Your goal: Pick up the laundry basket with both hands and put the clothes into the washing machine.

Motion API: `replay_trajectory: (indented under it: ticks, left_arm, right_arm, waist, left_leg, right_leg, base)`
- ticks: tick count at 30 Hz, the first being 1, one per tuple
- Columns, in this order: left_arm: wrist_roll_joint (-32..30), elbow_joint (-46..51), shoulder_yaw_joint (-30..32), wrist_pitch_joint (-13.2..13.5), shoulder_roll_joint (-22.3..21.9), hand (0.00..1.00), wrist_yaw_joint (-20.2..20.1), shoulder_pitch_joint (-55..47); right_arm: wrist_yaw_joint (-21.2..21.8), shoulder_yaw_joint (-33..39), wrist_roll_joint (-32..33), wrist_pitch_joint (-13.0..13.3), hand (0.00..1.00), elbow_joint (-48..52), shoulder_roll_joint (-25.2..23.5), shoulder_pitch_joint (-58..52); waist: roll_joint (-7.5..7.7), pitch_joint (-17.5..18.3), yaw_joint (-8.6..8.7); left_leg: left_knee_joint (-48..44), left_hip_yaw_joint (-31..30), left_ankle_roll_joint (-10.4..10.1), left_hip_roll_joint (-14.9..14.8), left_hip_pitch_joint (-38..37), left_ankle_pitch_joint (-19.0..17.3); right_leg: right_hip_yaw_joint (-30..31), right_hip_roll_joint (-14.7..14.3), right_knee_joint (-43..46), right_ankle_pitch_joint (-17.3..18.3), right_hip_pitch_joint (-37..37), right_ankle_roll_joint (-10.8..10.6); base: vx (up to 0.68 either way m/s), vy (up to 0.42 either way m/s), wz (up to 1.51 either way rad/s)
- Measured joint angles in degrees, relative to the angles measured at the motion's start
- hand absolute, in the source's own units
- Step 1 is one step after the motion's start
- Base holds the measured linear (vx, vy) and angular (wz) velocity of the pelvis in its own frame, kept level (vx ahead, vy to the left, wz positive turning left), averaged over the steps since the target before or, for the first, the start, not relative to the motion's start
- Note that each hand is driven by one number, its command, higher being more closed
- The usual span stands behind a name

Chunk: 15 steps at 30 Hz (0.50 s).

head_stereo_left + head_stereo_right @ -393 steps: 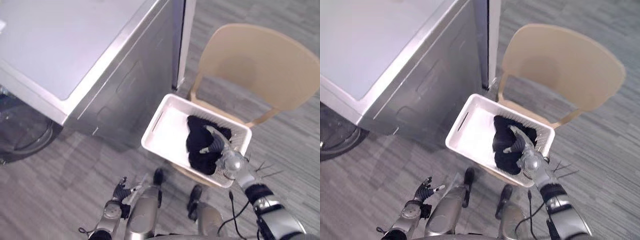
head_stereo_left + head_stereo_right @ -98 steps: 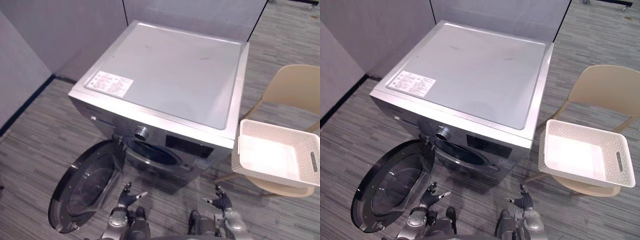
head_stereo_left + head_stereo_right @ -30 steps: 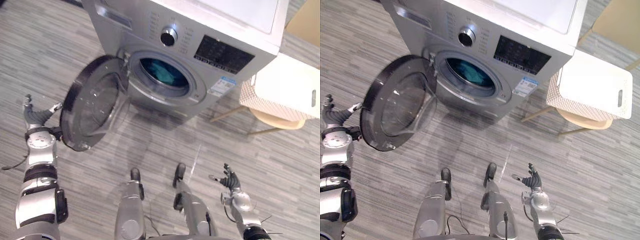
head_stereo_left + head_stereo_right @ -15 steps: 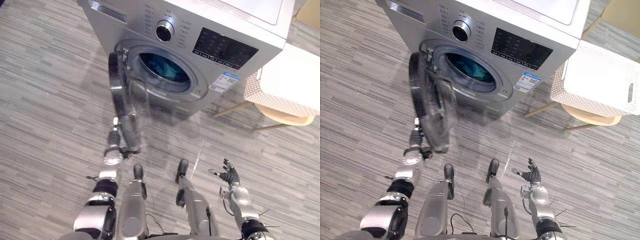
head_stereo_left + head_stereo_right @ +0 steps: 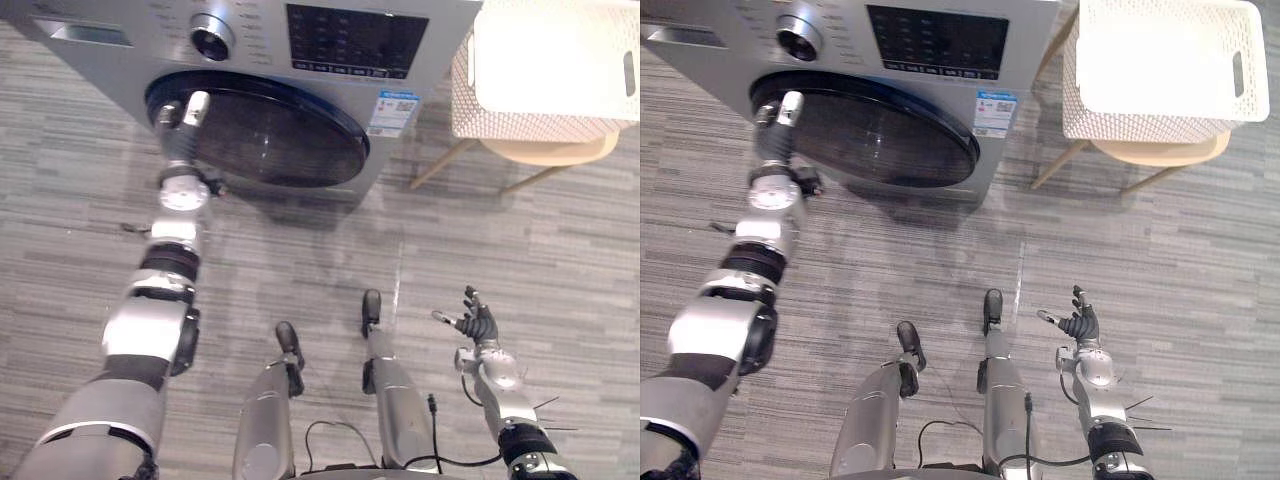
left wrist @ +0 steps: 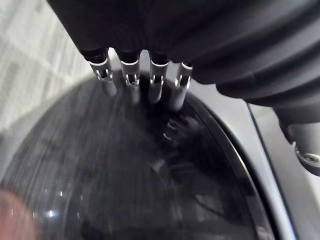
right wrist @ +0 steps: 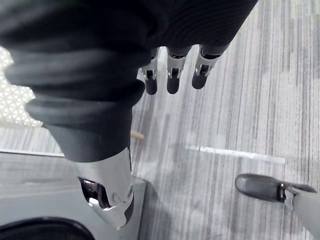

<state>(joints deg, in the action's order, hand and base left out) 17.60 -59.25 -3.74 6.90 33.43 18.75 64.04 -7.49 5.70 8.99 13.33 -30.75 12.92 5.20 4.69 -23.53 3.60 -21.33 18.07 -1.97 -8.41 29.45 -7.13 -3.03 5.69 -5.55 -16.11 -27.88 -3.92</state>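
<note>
While left hand touches door, right hand spreads; basket on chair.

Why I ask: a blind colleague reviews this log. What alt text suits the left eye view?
The left hand presses straight fingers on the dark door of a silver washing machine, the door flat against its front. A white laundry basket sits on a tan chair beside it; the right hand hangs open.
</note>
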Motion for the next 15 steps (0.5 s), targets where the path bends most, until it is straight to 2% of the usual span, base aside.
replay_trajectory:
  ticks: [1,4,7,9,10,12,13,14,15]
  left_arm:
    - [-0.2,0.8,0.2,0.0,0.2,0.0,-0.4,1.2]
    - [-0.3,2.2,2.5,0.1,-1.9,0.0,-0.2,0.7]
    - [-2.4,12.9,4.5,2.5,-5.4,0.0,0.2,-6.9]
    - [-5.0,23.6,3.3,4.3,-11.5,0.0,-1.1,-18.6]
    - [-5.1,25.6,3.1,4.6,-13.7,0.0,-1.4,-22.2]
    - [-5.9,30.0,0.2,4.7,-23.1,0.0,-2.7,-38.4]
    - [-5.9,30.4,-0.4,4.7,-24.8,0.0,-3.4,-42.8]
    - [-5.9,30.4,-0.8,4.6,-27.3,0.0,-5.1,-50.8]
    - [-5.9,30.3,-0.7,4.6,-28.8,0.0,-6.4,-57.4]
  right_arm:
    - [-0.1,0.5,0.1,0.2,0.0,2.8,-0.9,-0.9]
    - [0.0,0.6,0.0,0.7,0.0,6.4,-1.3,-3.2]
    - [-0.1,0.6,-0.1,0.8,0.0,7.7,-1.6,-3.6]
    - [-0.4,0.5,-0.8,0.8,0.0,8.7,-2.9,-5.6]
    - [-0.4,0.4,-1.2,0.8,0.0,8.8,-3.5,-6.1]
    - [-0.9,-0.4,-3.5,0.8,0.0,8.2,-5.3,-7.8]
    - [-1.1,-0.9,-4.4,0.8,0.0,7.1,-5.3,-7.8]
    - [-1.1,-1.4,-6.4,0.4,0.0,4.0,-5.3,-7.6]
    - [-1.1,-1.4,-7.9,-0.1,0.0,1.0,-5.1,-7.6]
  waist:
    - [0.48,-0.3,-0.27]
    - [0.49,-0.2,-1.51]
    - [0.43,-0.2,-1.6]
    - [0.16,-0.1,-2.73]
    - [0.06,0.0,-2.99]
    - [-0.44,1.7,-4.34]
    - [-0.58,2.6,-4.58]
    - [-1.3,4.4,-4.66]
    - [-2.65,5.9,-4.84]
  left_leg:
    - [-1.4,0.2,0.1,-0.8,0.8,-0.6]
    - [-2.3,0.6,0.0,-1.4,1.0,-1.2]
    - [-2.7,-0.8,0.1,-1.6,1.0,-1.3]
    - [-2.1,-2.1,0.0,-1.4,-1.5,-1.2]
    - [-1.4,-2.5,0.0,-1.4,-2.5,-1.2]
    - [1.7,-3.7,-0.6,-0.5,-7.3,-0.8]
    - [2.7,-4.0,-0.9,-0.3,-8.4,-0.6]
    - [3.9,-5.5,-1.4,0.3,-10.2,-0.3]
    - [4.9,-7.4,-1.6,0.7,-11.7,-0.1]
  right_leg:
    - [0.3,-0.4,0.0,0.0,-0.4,-0.1]
    - [0.2,-0.7,0.0,0.3,-0.3,-0.5]
    - [-1.4,-0.8,0.2,0.3,0.6,0.0]
    - [-3.2,-0.9,0.3,1.4,3.8,1.3]
    - [-3.7,-0.9,0.4,1.8,4.9,1.3]
    - [-5.7,-0.7,2.0,4.7,8.4,1.4]
    - [-6.2,-0.5,2.4,5.3,9.2,1.4]
    - [-7.6,-0.4,2.5,6.4,11.3,1.4]
    - [-9.3,-0.3,2.5,7.6,13.5,1.2]
  base:
    - [-0.05,-0.041,-0.13]
    - [-0.03,-0.035,-0.11]
    - [0.02,-0.038,0.18]
    - [0.07,-0.014,0.33]
    - [0.1,-0.011,0.41]
    - [0.13,-0.014,0.43]
    - [0.15,-0.015,0.49]
    - [0.16,-0.004,0.68]
    - [0.15,0.001,0.8]
